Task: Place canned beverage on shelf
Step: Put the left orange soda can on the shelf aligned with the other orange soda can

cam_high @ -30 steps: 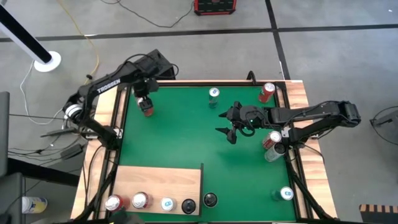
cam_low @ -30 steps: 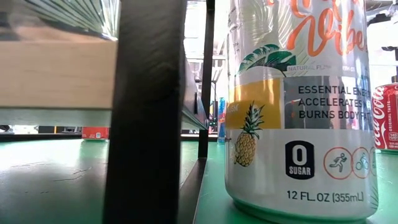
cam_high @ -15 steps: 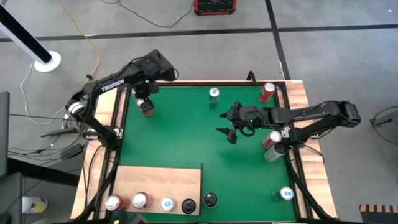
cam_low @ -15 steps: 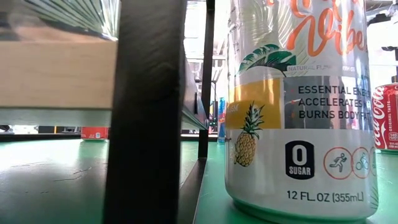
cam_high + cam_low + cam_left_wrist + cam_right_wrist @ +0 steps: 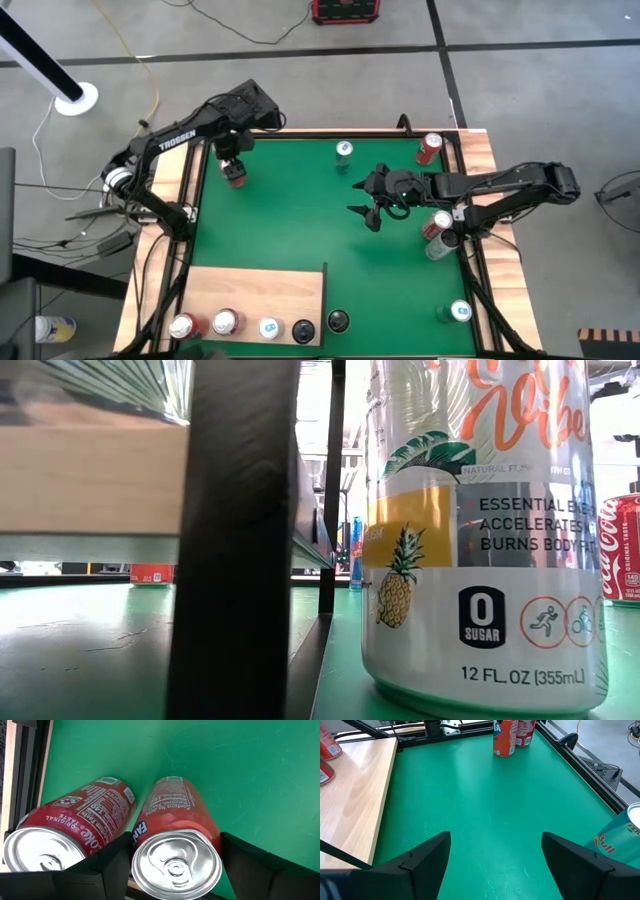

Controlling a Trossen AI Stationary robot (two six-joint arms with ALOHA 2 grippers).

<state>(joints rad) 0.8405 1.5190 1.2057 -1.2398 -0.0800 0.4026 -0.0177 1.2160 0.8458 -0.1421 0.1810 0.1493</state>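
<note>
An orange can point(image 5: 175, 845) stands upright on the green mat point(image 5: 300, 220) at the far left, close beside a red cola can point(image 5: 65, 830). My left gripper point(image 5: 234, 165) points down over the orange can, one finger on each side of its top. My right gripper point(image 5: 370, 212) hangs open over the middle of the mat with nothing between its fingers point(image 5: 427, 852). The shelf point(image 5: 255, 295), a pale wooden board, sits at the near left corner with several cans along its near edge. My left gripper comes from above with one finger point(image 5: 117, 860) beside the orange can's rim and the other finger point(image 5: 245, 865) beside its upper wall point(image 5: 212, 832). I cannot tell whether they touch it. The can stands upright on the mat.
A teal can point(image 5: 344, 150) and a red can point(image 5: 430, 148) stand at the far edge. Two cans point(image 5: 438, 235) stand at the right edge, a blue can point(image 5: 460, 312) near right, a black can point(image 5: 338, 321) beside the shelf. A pineapple-print can point(image 5: 480, 530) fills the low view.
</note>
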